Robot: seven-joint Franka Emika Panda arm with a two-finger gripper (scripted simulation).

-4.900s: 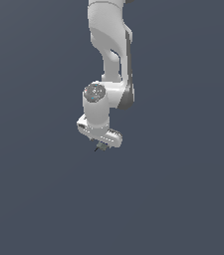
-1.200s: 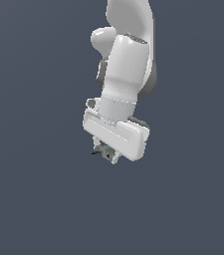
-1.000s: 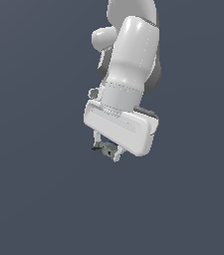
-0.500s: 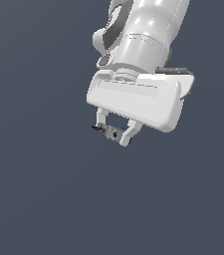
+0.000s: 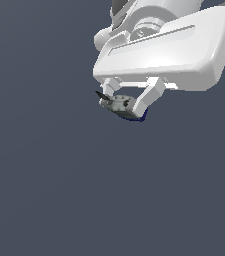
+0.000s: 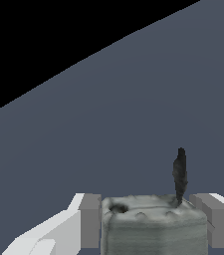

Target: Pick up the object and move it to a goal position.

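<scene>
end effector (image 5: 125,101) clamped on object (image 5: 120,105), tip twd ext view's left

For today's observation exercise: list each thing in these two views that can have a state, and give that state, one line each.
gripper: shut on the object, a finger on each side.
object: held between the fingers, off the ground, tilted, dark tip sticking out.
arm: white, hanging in from the exterior view's top.
</scene>
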